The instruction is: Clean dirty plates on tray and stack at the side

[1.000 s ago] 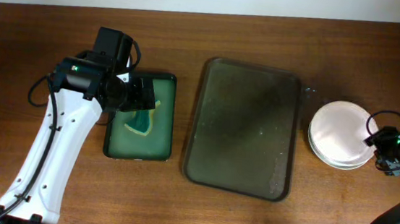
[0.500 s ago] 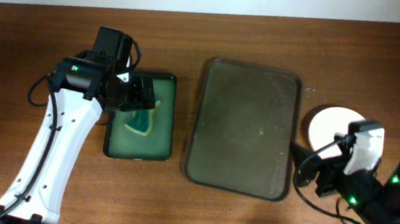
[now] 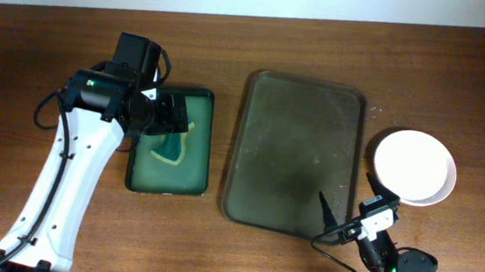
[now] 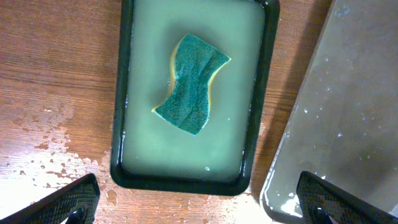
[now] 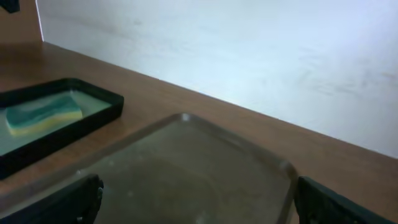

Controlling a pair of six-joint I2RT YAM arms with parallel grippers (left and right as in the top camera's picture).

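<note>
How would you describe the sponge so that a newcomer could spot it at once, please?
From the large dark brown tray mid-table, look to the left arm's side for a smaller green tray. The sponge lies in it: a bent teal pad with a yellow edge, the only object there.

The overhead camera looked straight down from well above, taking in the whole tabletop (image 3: 321,37) with both arms. The left wrist camera also faced straight down, but close, filling its view with the green tray (image 4: 268,93) and sponge (image 4: 191,84), the brown tray (image 4: 348,124) cut off at the right edge. The right wrist camera sat low, looking nearly level across the brown tray toward the wall (image 5: 249,50). All three shared both trays and the sponge
</note>
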